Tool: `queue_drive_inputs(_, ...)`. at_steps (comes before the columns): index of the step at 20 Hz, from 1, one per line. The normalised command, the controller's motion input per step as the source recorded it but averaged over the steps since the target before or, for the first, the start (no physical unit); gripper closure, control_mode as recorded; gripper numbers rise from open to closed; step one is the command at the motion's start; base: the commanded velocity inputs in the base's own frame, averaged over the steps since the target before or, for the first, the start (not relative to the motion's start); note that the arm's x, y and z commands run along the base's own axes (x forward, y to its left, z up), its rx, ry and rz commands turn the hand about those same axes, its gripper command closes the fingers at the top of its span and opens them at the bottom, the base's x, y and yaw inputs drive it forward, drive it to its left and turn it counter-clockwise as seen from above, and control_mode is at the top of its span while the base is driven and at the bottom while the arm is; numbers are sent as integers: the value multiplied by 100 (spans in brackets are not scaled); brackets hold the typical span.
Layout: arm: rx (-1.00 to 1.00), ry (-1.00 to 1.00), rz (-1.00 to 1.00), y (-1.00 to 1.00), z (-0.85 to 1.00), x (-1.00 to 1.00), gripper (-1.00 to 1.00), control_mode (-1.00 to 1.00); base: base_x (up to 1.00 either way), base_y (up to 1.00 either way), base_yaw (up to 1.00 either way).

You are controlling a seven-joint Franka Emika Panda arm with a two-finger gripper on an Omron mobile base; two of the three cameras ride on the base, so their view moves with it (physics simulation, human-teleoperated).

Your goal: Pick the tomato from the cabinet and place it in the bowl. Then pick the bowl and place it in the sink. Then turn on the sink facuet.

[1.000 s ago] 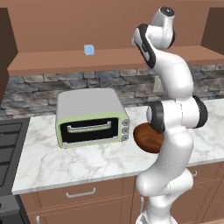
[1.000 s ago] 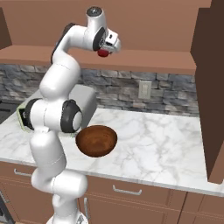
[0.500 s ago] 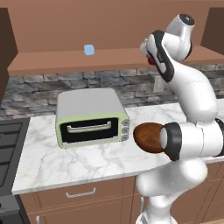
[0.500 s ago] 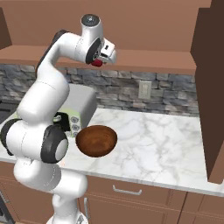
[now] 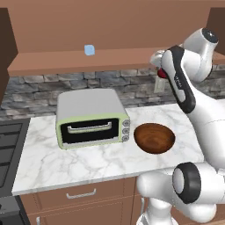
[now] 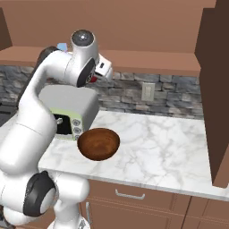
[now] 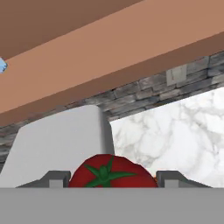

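Tomato [image 7: 113, 171] clamped in the pincer [image 7: 113, 178]; lower it directly above the bowl [image 5: 154, 138] before releasing.

The gripper [image 6: 95, 77] is seen raised just below the cabinet [image 6: 147, 61] shelf board, with the tomato [image 6: 92, 79] glimpsed red at it. The bowl [image 6: 99, 143] is set on the marble counter [image 6: 165, 152], near the front edge, just right of the toaster oven [image 6: 71, 109].
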Motion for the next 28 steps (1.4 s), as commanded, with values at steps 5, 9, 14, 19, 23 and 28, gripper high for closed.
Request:
queue_drive_inputs(5,0,13,0,0,-61,-100,100,-100,0,0,0)
queue_drive_inputs(9,-5,16,0,0,-100,-71,100,-100,0,0,0)
queue_drive_inputs(14,-1,17,0,0,-100,-5,100,-100,0,0,0)
queue_drive_inputs(19,0,9,0,0,-91,9,100,-100,0,0,0)
queue_drive_inputs(23,0,2,0,1,-57,23,100,-100,0,0,0)
queue_drive_inputs(28,-3,1,0,9,-51,33,100,-100,0,0,0)
